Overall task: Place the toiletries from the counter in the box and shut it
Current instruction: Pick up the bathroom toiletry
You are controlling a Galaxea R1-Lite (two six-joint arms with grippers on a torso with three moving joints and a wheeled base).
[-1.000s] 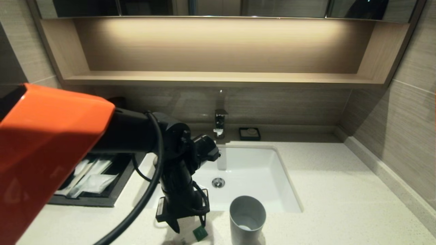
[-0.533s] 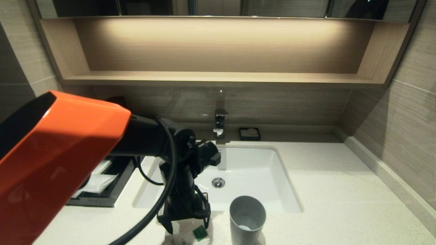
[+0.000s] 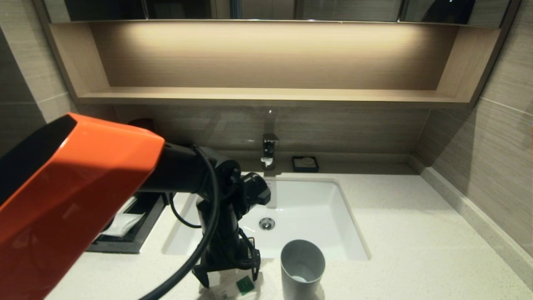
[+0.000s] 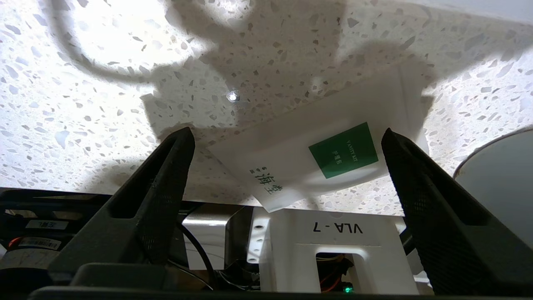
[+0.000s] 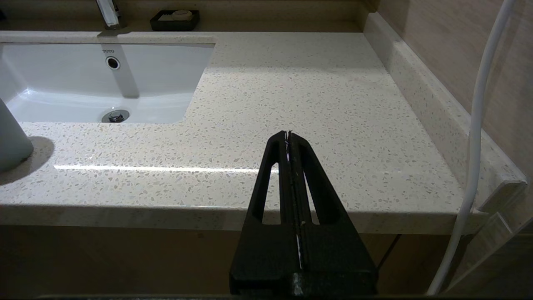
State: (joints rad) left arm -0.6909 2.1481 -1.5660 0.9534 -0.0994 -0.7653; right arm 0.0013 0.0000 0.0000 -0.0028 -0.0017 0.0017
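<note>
The counter (image 3: 408, 233), speckled off-white stone, spans the scene with its sunken white basin (image 3: 308, 208) at centre. At far left the box (image 3: 125, 246) stands with its drawer pulled out; pale wrapped items lie inside, largely hidden behind the orange left arm. A grey tumbler (image 3: 302, 266) stands on the counter's front strip, just before the basin.

The left gripper (image 3: 227, 278) points down over that front strip, immediately to the left of the tumbler. Its jaws stand wide apart and hold nothing. In the left wrist view the green-square sachet (image 4: 329, 160) lies flat on the stone directly beneath the left gripper (image 4: 287, 166), between the two fingers and touching neither. The sachet's long axis runs obliquely across the gap between the fingers, not squarely along or across it. One corner reaches close to the finger on the tumbler's side.

Judgement: the sachet remains to be collected, and the box remains open. The coming grasp depends on the sachet staying centred between the jaws. Being thin and flat, it may slide or buckle instead of lifting.

The right gripper (image 5: 289, 143) is parked off the counter's front edge, well right of the basin, fingers pressed together on nothing. The left arm is plainly the nearer
</note>
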